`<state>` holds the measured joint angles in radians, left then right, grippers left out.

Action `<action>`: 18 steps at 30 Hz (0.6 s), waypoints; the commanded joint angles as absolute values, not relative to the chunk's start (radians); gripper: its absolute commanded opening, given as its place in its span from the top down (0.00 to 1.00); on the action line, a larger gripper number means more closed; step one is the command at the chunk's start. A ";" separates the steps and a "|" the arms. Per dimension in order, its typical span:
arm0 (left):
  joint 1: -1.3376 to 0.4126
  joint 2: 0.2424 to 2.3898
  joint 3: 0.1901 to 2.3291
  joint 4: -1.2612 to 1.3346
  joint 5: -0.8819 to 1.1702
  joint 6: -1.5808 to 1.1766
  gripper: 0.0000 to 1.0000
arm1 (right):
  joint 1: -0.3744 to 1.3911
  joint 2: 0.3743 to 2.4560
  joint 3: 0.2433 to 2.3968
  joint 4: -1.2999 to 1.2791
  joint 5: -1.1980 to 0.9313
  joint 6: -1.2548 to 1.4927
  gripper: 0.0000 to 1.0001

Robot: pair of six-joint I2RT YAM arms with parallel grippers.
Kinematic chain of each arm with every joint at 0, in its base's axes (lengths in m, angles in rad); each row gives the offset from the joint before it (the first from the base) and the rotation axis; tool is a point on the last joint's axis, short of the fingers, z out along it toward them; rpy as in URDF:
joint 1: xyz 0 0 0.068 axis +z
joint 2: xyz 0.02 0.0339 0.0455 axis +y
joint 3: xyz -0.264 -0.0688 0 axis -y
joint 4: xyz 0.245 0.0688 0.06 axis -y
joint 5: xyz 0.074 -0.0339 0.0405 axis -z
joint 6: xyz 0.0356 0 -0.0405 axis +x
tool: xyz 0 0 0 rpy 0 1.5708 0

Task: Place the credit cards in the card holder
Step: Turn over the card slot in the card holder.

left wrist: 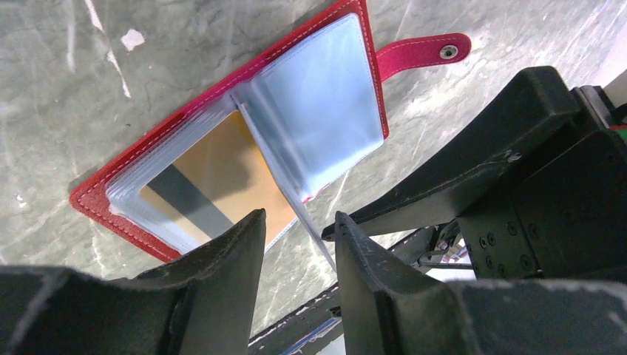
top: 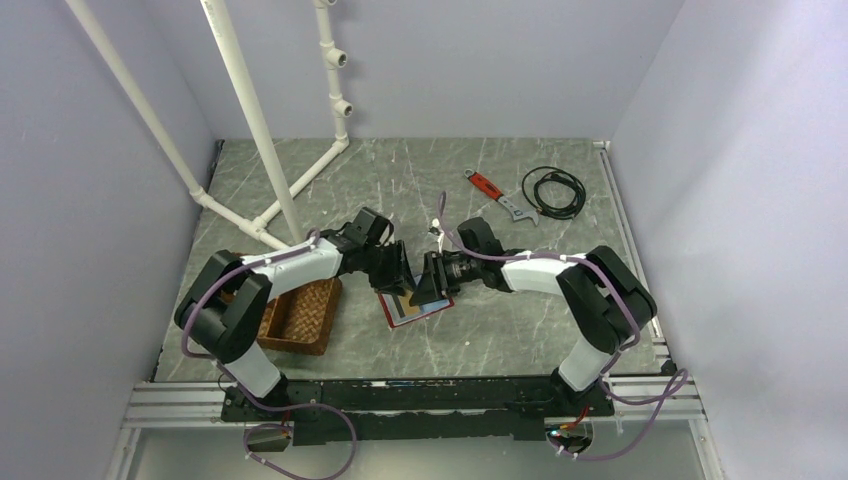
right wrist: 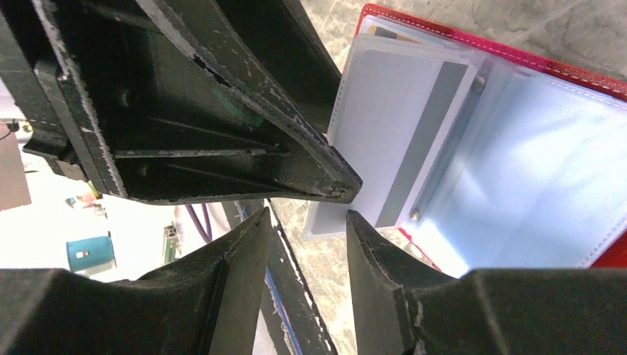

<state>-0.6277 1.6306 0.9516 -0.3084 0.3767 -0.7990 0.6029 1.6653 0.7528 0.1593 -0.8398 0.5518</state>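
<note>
Top view: red folding card holder (top: 405,312) lies open on the grey marbled table (top: 520,330), near a brown wicker tray (top: 300,315). Left gripper (top: 403,268) and right gripper (top: 428,283) meet tip to tip above it.

Left wrist: left jaws partway apart, clamping nothing. Edge of one leaf of the clear plastic sleeves (left wrist: 318,96) runs into the gap. Gold-brown card with dark stripe (left wrist: 222,166) sits in a sleeve.

Right wrist: right jaws partway apart, empty. Pale grey card with grey stripe (right wrist: 399,126) lies on the sleeves just beyond the tips. Cannot tell whether it is sleeved.

Card holder (left wrist: 87,201): red stitched leather-look, glossy clear sleeves (left wrist: 325,89); fingers (left wrist: 229,281) matt black, scuffed.
</note>
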 commanded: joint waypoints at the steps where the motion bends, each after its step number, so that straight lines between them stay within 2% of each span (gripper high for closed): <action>1: -0.624 1.582 0.946 -0.333 0.351 -0.807 0.57 | 0.613 1.682 0.793 0.208 -0.859 0.554 0.55; 7: -0.624 1.551 0.923 -0.347 0.316 -0.793 0.61 | 0.622 1.693 0.789 0.232 -0.877 0.564 0.55; 14: -0.624 1.565 0.925 -0.360 0.288 -0.723 0.74 | 0.603 1.663 0.799 0.153 -0.812 0.523 0.54; 18: -0.624 1.601 0.942 -0.363 0.287 -0.631 0.86 | 0.550 1.663 0.800 0.094 -0.735 0.505 0.52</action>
<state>-0.6277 1.5852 0.9237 -0.3592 0.3073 -0.7330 0.5995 1.6913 0.7681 0.1387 -0.8139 0.5419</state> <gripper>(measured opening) 0.190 0.471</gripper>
